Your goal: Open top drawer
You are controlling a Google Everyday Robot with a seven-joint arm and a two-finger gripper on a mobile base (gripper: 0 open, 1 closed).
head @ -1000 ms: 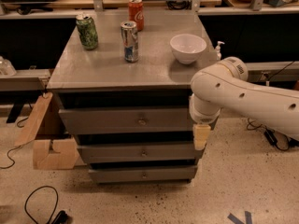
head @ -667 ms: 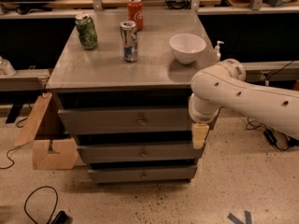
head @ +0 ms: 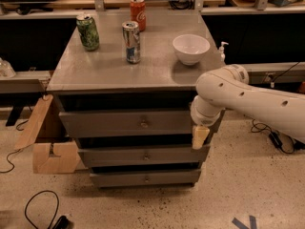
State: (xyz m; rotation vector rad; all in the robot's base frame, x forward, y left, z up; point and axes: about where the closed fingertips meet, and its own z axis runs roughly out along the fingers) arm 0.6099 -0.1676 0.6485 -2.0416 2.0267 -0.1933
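Observation:
The top drawer (head: 109, 123) is the widest grey front of three under the grey cabinet top, with a small round brass knob (head: 143, 123) at its middle. A dark gap shows above it. My gripper (head: 200, 136) hangs from the white arm (head: 248, 97) that reaches in from the right. Its yellowish tip is at the right end of the top drawer's front, level with the lower edge and well right of the knob. The arm hides the drawer's right end.
Two narrower drawers (head: 143, 155) (head: 145, 178) lie below. On the cabinet top (head: 95, 73) stand a green can (head: 88, 31), a silver-blue can (head: 131, 42), a red can (head: 137, 13) and a white bowl (head: 190, 48). A cardboard box (head: 47, 142) leans at the left; cables lie on the floor.
The gripper has edged slightly to the left along the drawer front. The drawers and the things on top have not moved.

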